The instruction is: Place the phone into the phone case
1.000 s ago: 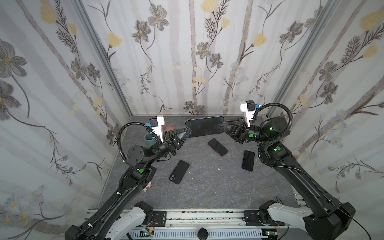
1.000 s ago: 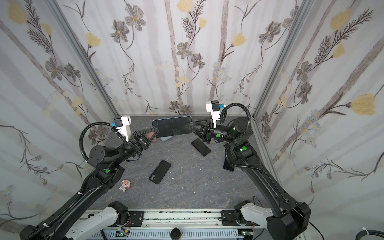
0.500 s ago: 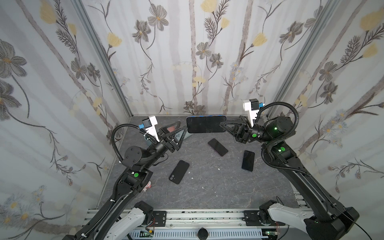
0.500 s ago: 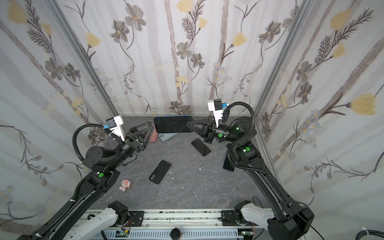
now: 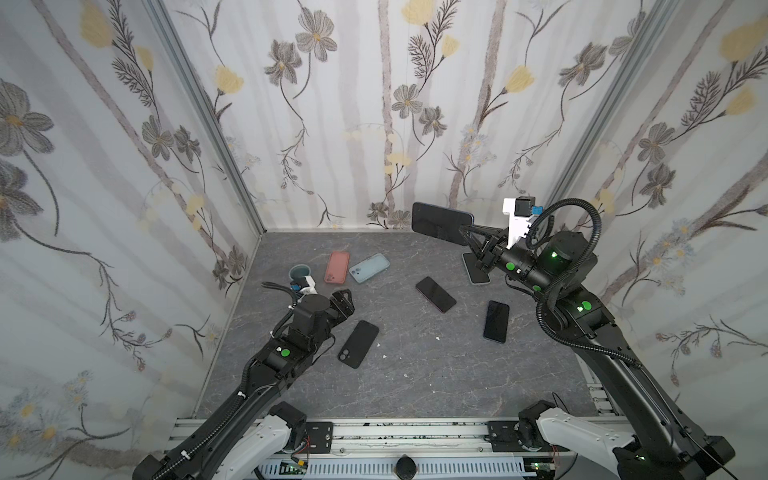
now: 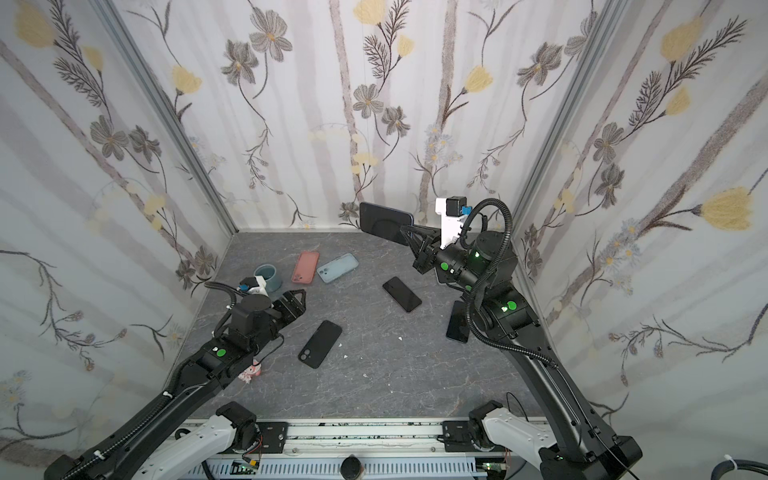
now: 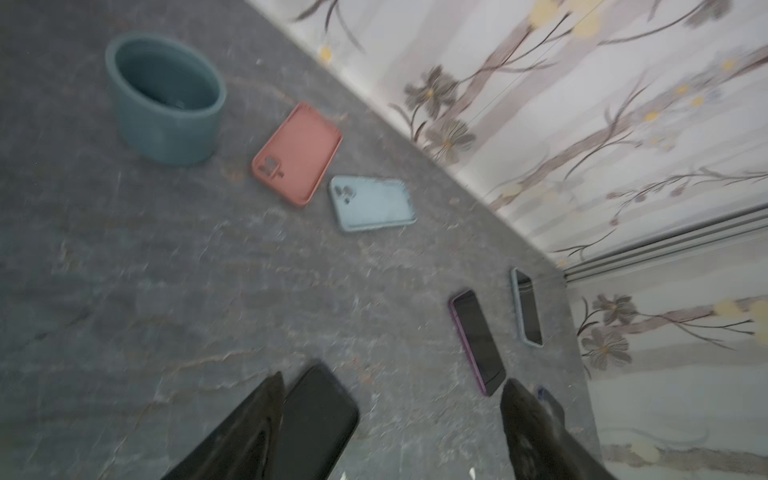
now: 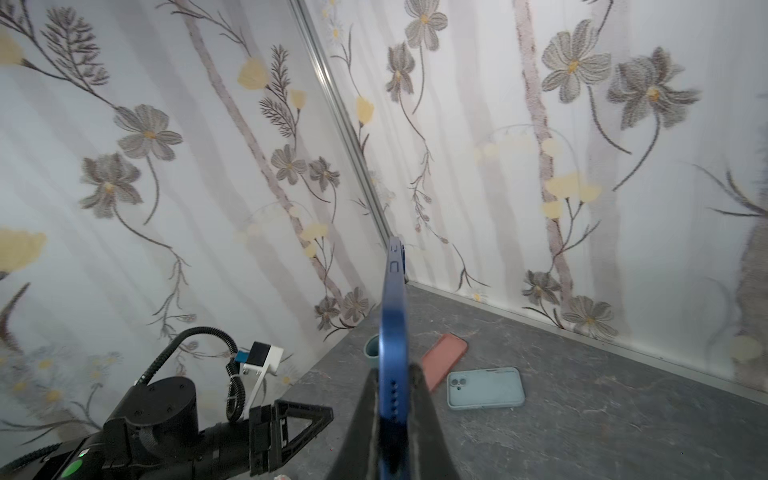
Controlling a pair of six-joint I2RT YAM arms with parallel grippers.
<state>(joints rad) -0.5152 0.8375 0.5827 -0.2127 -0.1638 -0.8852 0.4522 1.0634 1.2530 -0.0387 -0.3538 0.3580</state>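
right tool (image 5: pixel 464 232): clamped on blue-edged dark slab phone (image 5: pixel 440 222), held aloft, long axis straight out past its tips | light-blue rubbery phone case (image 5: pixel 370 268): ahead-below, flat on surface (image 5: pixel 415 365) | left tool (image 5: pixel 345 300): open, empty, nearer case

Grey tabletop (image 5: pixel 415 374): teal cup (image 7: pixel 166 104), pink case (image 5: pixel 337 267), blue case (image 5: pixel 370 268), dark phones (image 5: pixel 436 294)

Walls (image 5: pixel 374 124): white w/ faded grey-brown stripes, grey & yellow flowers all over. Tabletop (image 5: pixel 415 374): dark grey, thin lighter veins, marble-ish. Cup (image 7: pixel 166 104) teal. Pink case (image 7: pixel 297 153) is a salmon shade; blue case (image 7: pixel 374 203) v. pale, dusty. Black case (image 5: pixel 358 344) plain black. Raised phone (image 8: pixel 394 332): bright blue edge, dark flat side. Purple-rimmed phone (image 7: pixel 478 343): black screen. Grey-rimmed phone (image 7: pixel 527 307): dark screen, pale grey-blue surround. Toy (image 6: pixel 251 371) pink & white.
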